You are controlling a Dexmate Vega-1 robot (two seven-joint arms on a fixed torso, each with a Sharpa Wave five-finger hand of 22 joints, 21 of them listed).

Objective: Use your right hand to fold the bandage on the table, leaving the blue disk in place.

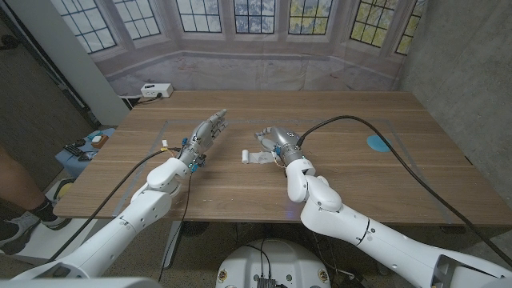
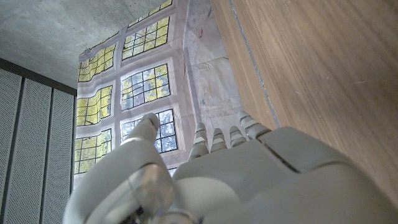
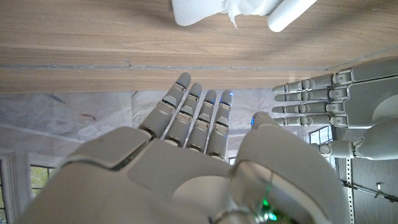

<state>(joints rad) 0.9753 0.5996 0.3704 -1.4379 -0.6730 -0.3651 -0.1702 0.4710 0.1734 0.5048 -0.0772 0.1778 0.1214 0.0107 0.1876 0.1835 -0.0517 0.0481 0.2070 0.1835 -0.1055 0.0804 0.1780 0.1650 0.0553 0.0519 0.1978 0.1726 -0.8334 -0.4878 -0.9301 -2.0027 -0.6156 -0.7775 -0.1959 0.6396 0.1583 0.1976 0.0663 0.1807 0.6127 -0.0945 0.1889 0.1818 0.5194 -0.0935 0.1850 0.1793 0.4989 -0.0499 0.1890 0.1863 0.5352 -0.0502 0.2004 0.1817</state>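
Head view: the bandage [image 1: 256, 157] is lying on the wooden counter [image 1: 344, 180] near its middle, a white strip with its long axis running side to side along the counter's length. A small rolled end is pointing toward the left hand; the other end is running under the right hand. The right hand [image 1: 274, 139] is hovering or resting just over that end, fingers partly curled and apart; I cannot tell whether it is touching the cloth. The left hand [image 1: 204, 134] is sitting well to the bandage's other side, fingers straight and together, holding nothing. The blue disk [image 1: 378, 143] is lying flat on the counter, well apart from the bandage, beyond the right hand. A white box [image 1: 157, 90] is sitting at the counter's far corner, far from the bandage.

Left wrist view: the left hand [image 2: 236, 180] is showing its palm side, fingers straight, nothing in them, the counter [image 2: 323, 68] alongside.

Right wrist view: the right hand [image 3: 186, 155] is pointing its partly curled fingers [image 3: 196, 115] toward the bandage [image 3: 236, 11], apart and not gripping. The left hand [image 3: 336, 102] is showing beside it, fingers straight.
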